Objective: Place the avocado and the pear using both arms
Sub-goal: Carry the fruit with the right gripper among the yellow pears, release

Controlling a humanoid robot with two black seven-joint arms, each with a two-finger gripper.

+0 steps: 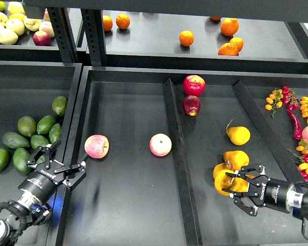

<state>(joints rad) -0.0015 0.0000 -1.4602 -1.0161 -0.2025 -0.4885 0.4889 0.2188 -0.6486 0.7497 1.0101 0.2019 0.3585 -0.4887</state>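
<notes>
The dark green, elongated avocado (14,139) lies in the left tray among lighter avocados. My left gripper (59,164) is open and empty, over the tray edge just right of the avocado pile. My right gripper (237,187) is in the right compartment, shut on a yellow-orange pear (225,183) that it holds at its tip, against the pile of other pears. The pear's brown blotch shows from here.
Other pears (238,135) lie in the right compartment. Two pale apples (96,146) (160,144) sit in the middle compartment, and red apples (194,85) lie behind the divider (175,133). Peppers (295,123) are at far right. Oranges (186,38) are on the shelf.
</notes>
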